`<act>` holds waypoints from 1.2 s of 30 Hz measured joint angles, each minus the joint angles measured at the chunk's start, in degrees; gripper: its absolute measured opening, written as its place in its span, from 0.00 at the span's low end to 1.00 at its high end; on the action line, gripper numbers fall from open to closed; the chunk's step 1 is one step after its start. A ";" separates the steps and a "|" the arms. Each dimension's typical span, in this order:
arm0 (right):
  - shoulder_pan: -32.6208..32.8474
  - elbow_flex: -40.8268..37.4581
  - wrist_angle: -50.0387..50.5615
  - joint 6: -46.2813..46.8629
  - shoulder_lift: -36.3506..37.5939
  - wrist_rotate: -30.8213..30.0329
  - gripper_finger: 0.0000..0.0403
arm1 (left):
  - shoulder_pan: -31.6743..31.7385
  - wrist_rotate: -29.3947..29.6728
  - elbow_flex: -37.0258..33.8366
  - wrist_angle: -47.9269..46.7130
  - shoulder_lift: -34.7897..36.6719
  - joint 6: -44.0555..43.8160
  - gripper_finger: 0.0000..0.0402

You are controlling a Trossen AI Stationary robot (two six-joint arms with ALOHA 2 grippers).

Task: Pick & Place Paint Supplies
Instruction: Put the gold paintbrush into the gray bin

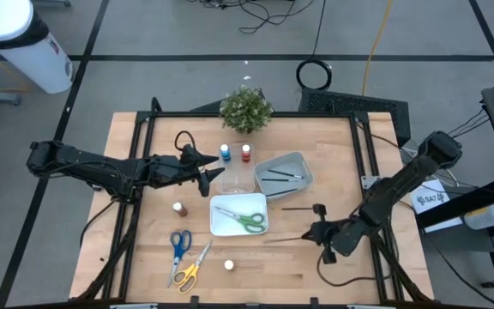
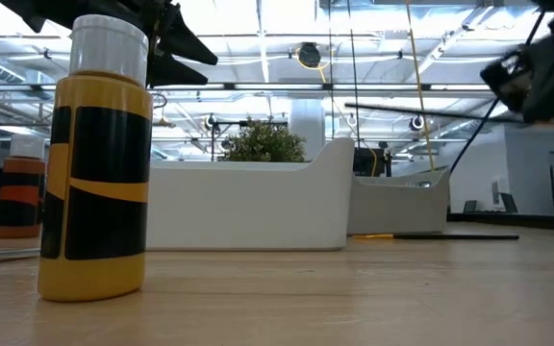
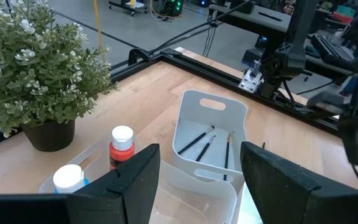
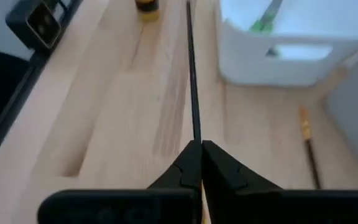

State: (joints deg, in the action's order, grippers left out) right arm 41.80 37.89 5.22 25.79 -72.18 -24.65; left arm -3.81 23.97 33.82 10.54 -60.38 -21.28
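In the high view my right gripper (image 1: pixel 318 233) is near the table's right front, shut on a thin dark brush (image 1: pixel 286 238). A second brush (image 1: pixel 297 208) lies flat on the wood beside it. My left gripper (image 1: pixel 213 179) hovers open over the clear tray (image 1: pixel 237 180), touching nothing. The grey tray (image 1: pixel 283 172) holds several brushes (image 3: pixel 197 142). Green scissors (image 1: pixel 249 221) lie in the white tray (image 1: pixel 221 225). The blue bottle (image 1: pixel 225 153) and red bottle (image 1: pixel 246 153) stand at the clear tray's far end. The brown bottle (image 1: pixel 179 209), the whitish-capped bottle (image 1: pixel 228 265), blue scissors (image 1: pixel 178 245) and yellow scissors (image 1: pixel 190 271) are on the table. My right gripper pinches the brush by its right end (image 4: pixel 196 138) between the two fingertips. The fingers (image 4: pixel 219 168) come from the table's right, and the brush runs on from them toward the left. In the low view the brush (image 2: pixel 421 110) is lifted clear and close to level.
A leafy potted plant (image 1: pixel 247 110) stands at the far edge behind the bottles. The white tray sits just left of the held brush's tip. Bare wood lies along the near edge (image 1: pixel 316 275) and the far left (image 1: pixel 144 137). Dark frame rails run beside the table.
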 joint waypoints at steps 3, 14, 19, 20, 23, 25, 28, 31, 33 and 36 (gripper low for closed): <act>-1.42 0.00 0.39 -3.82 3.25 -0.92 0.00 | -0.01 -0.02 0.00 -0.04 0.00 0.01 0.59; -13.43 -0.47 4.46 -15.15 10.08 7.11 0.00 | 0.00 -0.02 0.00 -0.02 0.02 0.05 0.59; -14.73 -3.26 4.38 -14.53 10.00 9.69 0.03 | 0.00 -0.02 0.00 -0.04 0.01 0.62 0.59; -14.77 -4.10 6.01 -14.45 10.08 10.70 0.06 | -0.01 -0.02 0.00 -0.04 0.01 0.78 0.59; -14.75 -6.82 11.65 -16.29 10.09 11.47 0.17 | -0.01 -0.02 0.00 -0.04 0.01 1.14 0.59; -14.73 -8.59 13.66 -17.33 10.10 11.27 0.25 | -0.02 -0.02 0.00 -0.04 0.00 0.90 0.59; -14.89 -10.61 13.10 -17.42 10.09 12.38 0.34 | 0.00 -0.02 0.00 -0.04 0.01 0.64 0.59; -14.86 -12.28 11.09 -17.63 10.12 14.37 0.39 | -0.01 -0.02 0.00 -0.04 0.00 0.55 0.59; -14.86 -13.69 9.16 -17.61 10.12 14.39 0.40 | 0.00 -0.02 0.00 -0.04 0.02 0.16 0.59; -14.92 -16.26 4.67 -18.20 10.12 14.31 0.40 | -0.02 0.50 0.00 -0.04 0.00 0.16 0.59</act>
State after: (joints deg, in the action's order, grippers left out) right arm 26.88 21.62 9.89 7.59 -62.06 -10.34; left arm -3.84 24.46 33.82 10.50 -60.38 -21.13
